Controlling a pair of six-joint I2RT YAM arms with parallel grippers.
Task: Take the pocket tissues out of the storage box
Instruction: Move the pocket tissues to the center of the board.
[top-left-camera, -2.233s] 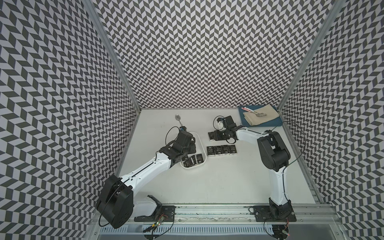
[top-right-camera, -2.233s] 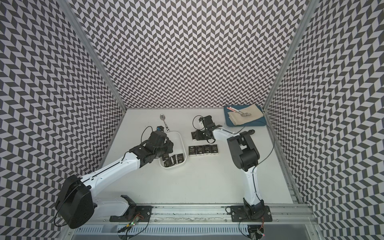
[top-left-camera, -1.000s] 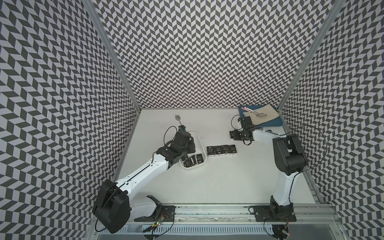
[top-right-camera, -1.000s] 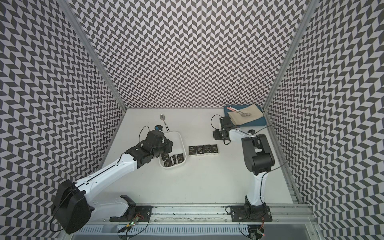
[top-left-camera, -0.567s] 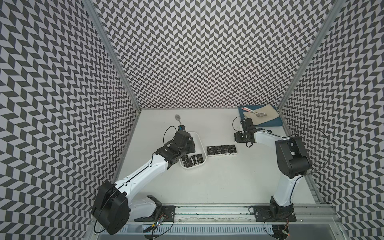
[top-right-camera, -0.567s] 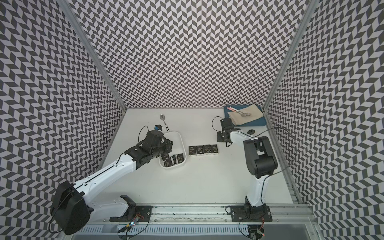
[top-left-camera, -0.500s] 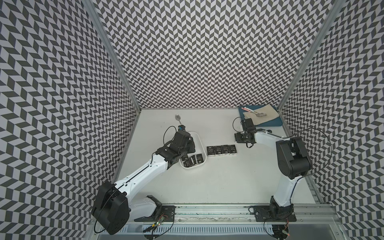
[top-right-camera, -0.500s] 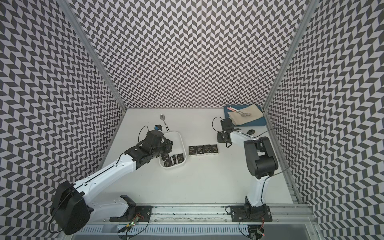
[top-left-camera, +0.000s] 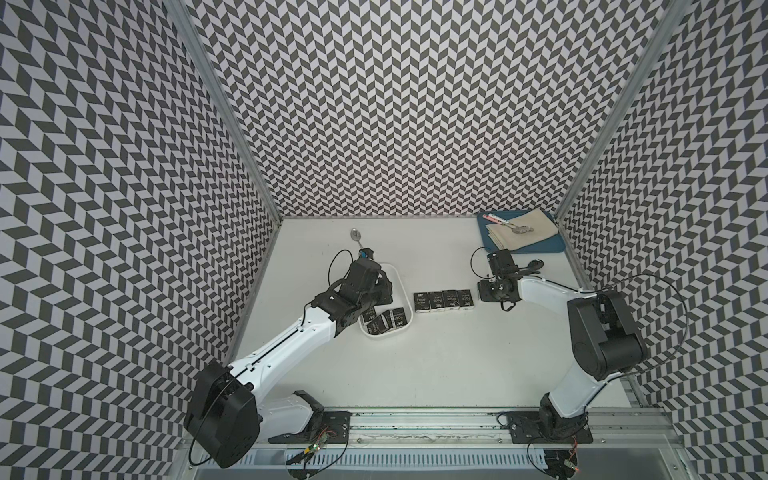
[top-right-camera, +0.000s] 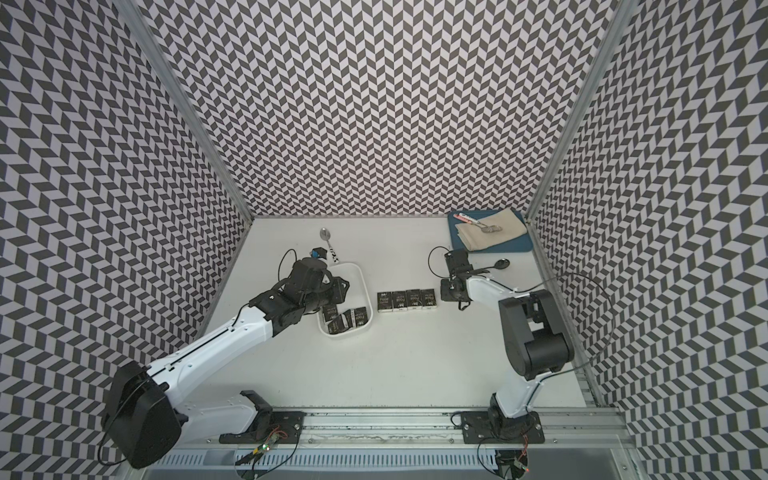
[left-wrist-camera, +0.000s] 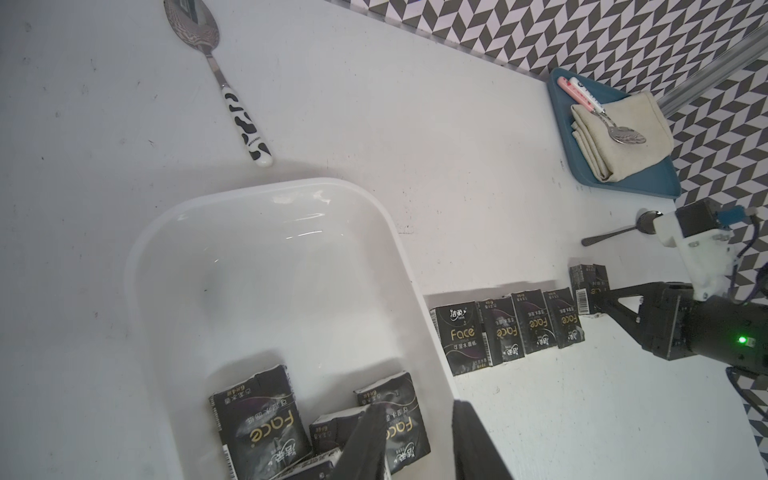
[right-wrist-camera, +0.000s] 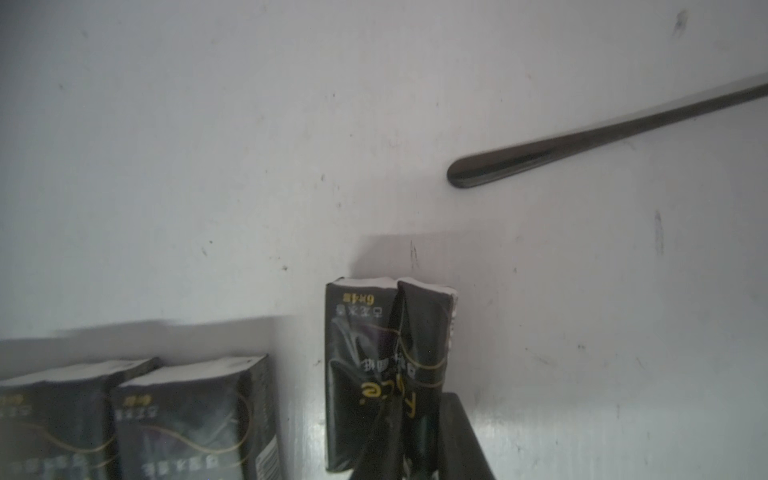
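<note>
Pocket tissues (top-left-camera: 443, 300) line mid-frame; right gripper (right-wrist-camera: 417, 440) pinches one packet (right-wrist-camera: 386, 332), seemingly extending the row, while left gripper (left-wrist-camera: 415, 440) hovers spread over storage box (left-wrist-camera: 270, 185).

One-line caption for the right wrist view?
Right gripper pinches a creased tissue packet beside the row of packets; spoon handle beyond.

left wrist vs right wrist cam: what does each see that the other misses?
Left wrist only: the storage box with tissue packets inside, the cow-print spoon, the blue tray. Right wrist only: the crease pinched into the held packet by the right gripper. Both: that held packet, packets of the laid-out row, the dark spoon.
</note>
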